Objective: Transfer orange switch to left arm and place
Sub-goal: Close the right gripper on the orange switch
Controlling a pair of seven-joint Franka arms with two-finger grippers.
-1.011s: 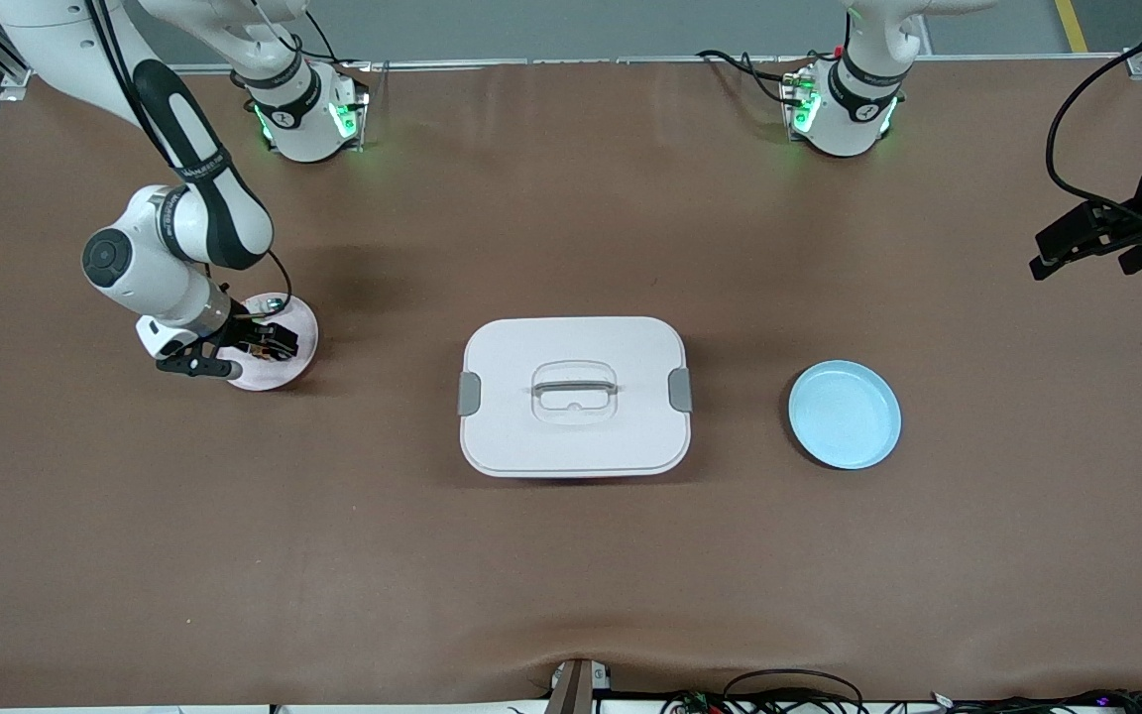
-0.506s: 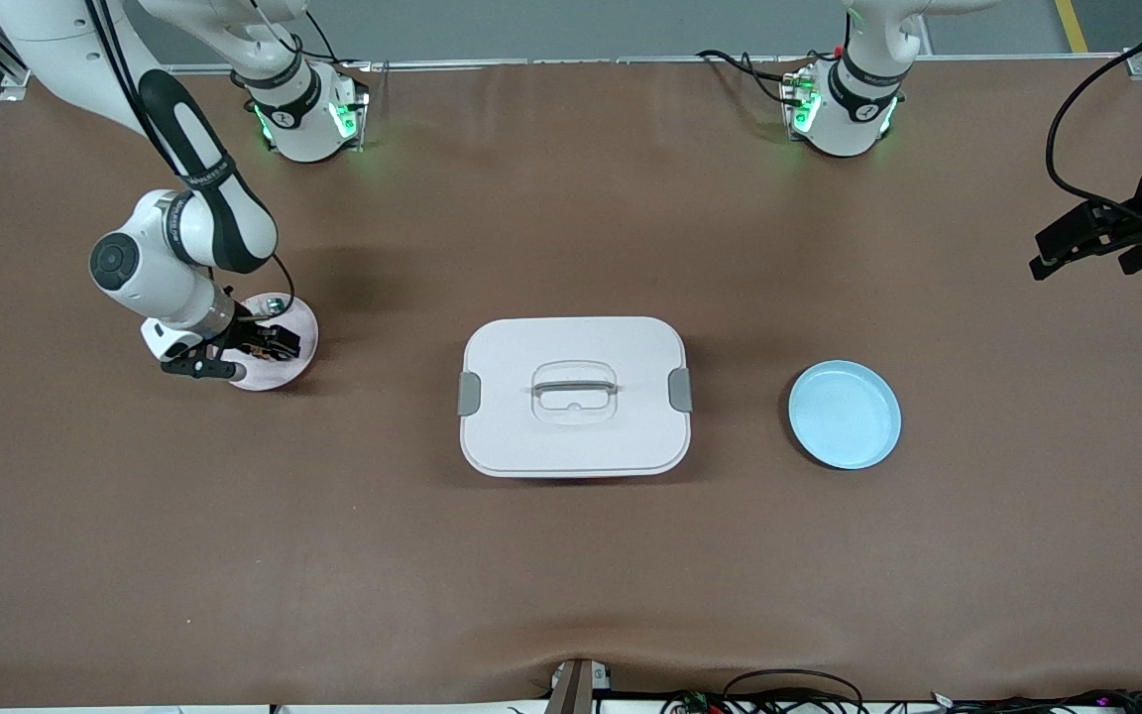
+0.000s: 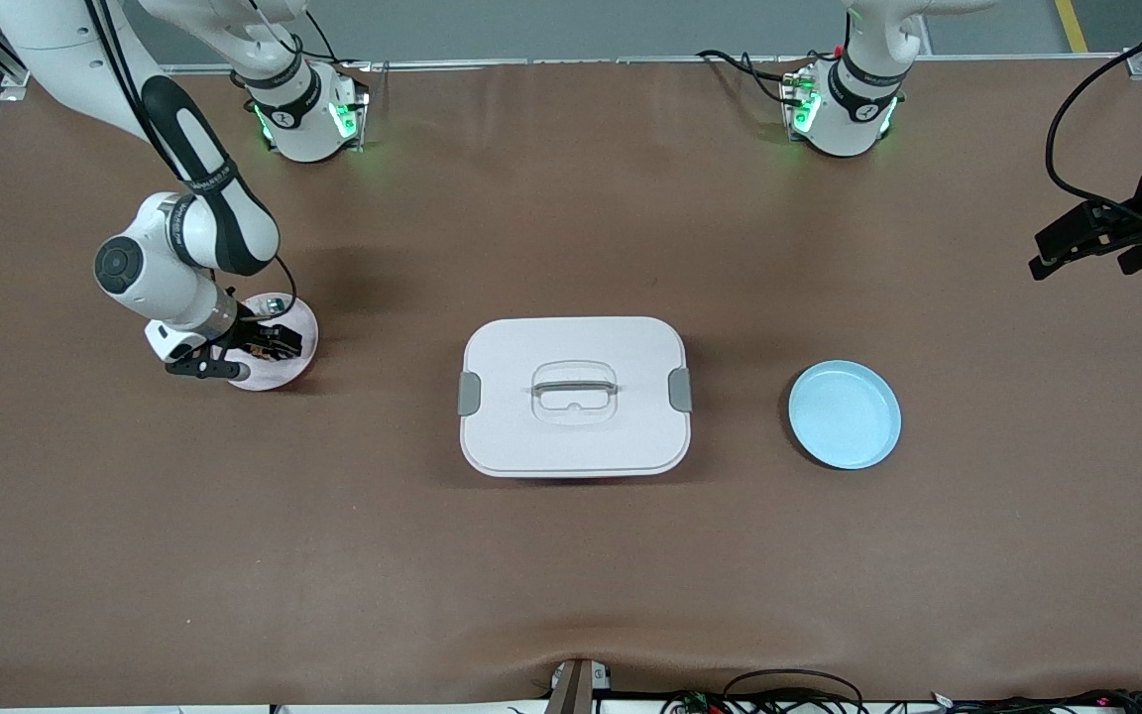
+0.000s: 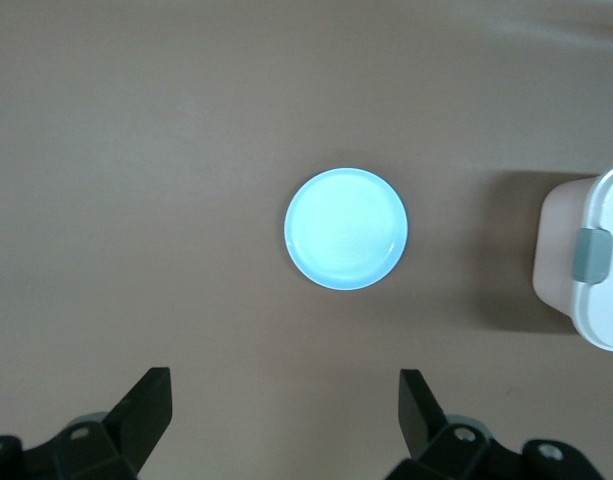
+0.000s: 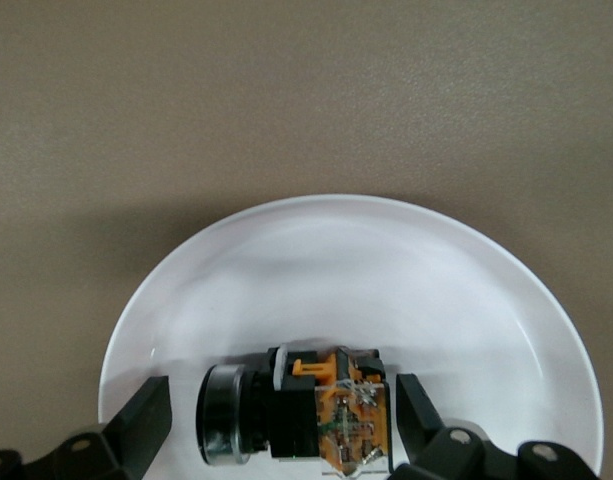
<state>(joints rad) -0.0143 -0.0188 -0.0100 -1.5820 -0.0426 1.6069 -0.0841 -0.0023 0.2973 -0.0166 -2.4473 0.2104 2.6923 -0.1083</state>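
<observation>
The orange switch (image 5: 296, 410) lies on its side on my pink plate (image 3: 295, 347), toward the right arm's end of the worktop. In my right wrist view it sits between my two right fingers (image 5: 136, 425), with its black round cap pointing toward one finger and its orange block with the wiring toward the other. My right jaws (image 3: 259, 342) stand wide around it, low over the plate, and neither finger touches the switch. In the front view my own hand hides most of it.

On the clock face of the front view, the pink plate sits at about nine o'clock from the white box (image 3: 574, 397), well apart from it. The box rests in the middle of the worktop (image 3: 571, 575), lid on, with a grey latch at each short end and a recessed handle on top. A blue plate (image 3: 845, 414) lies at about three o'clock from the box, near it but not touching.

My left jaws (image 3: 1077, 243) hang wide in the air over the left arm's end of the worktop, at about two o'clock from the blue plate, and that arm waits. My left wrist view looks down on the blue plate (image 4: 346, 229) with a corner of the box (image 4: 589, 270) beside it.
</observation>
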